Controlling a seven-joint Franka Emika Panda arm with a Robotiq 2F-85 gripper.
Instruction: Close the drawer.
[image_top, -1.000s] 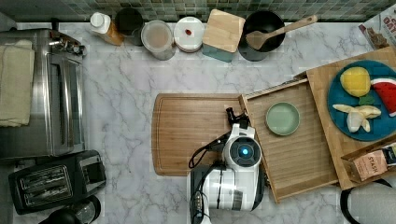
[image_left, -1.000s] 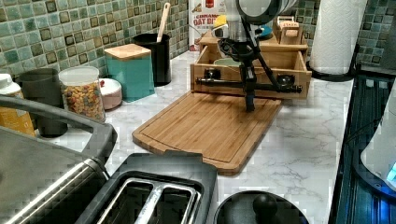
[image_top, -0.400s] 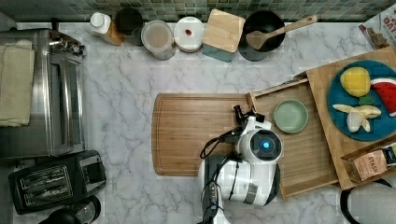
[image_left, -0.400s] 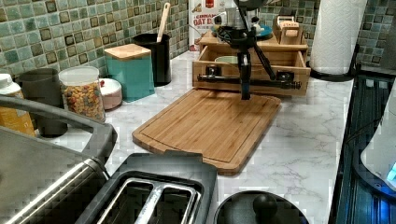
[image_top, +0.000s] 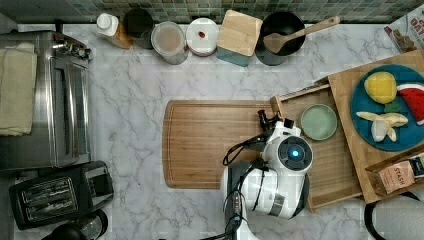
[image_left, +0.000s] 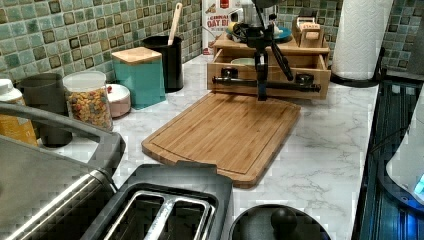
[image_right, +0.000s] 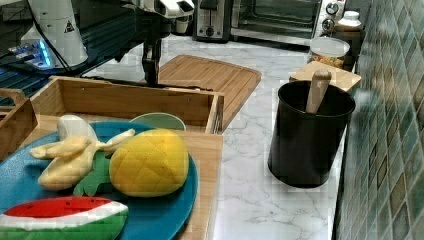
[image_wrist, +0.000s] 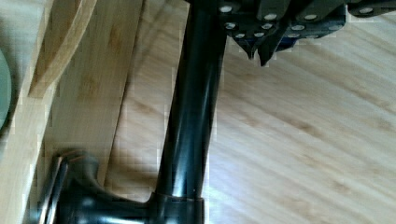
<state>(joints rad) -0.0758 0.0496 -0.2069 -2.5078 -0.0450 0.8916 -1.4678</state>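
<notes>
The drawer (image_top: 330, 170) is a light bamboo tray, partly pulled out from under the wooden top at the top view's right. A pale green bowl (image_top: 319, 121) sits in it. Its long black bar handle (image_left: 235, 80) runs along the front. My gripper (image_left: 260, 94) hangs straight down in front of that bar, on the cutting board's side, with its fingers shut and nothing between them. In the wrist view the handle (image_wrist: 191, 107) lies right beside the gripper (image_wrist: 257, 52). In the right view the gripper (image_right: 151, 70) stands just beyond the drawer's front wall (image_right: 125, 100).
A wooden cutting board (image_top: 210, 142) lies flat in front of the drawer. A blue fruit plate (image_top: 385, 107) rests on the wooden top. Jars and a black utensil pot (image_top: 282, 30) line the back wall. A toaster (image_top: 55, 197) and an oven (image_top: 45, 100) are at the top view's left.
My gripper has moved toward the top view's right against the handle, and the drawer has slid in that way, further under the wooden top.
</notes>
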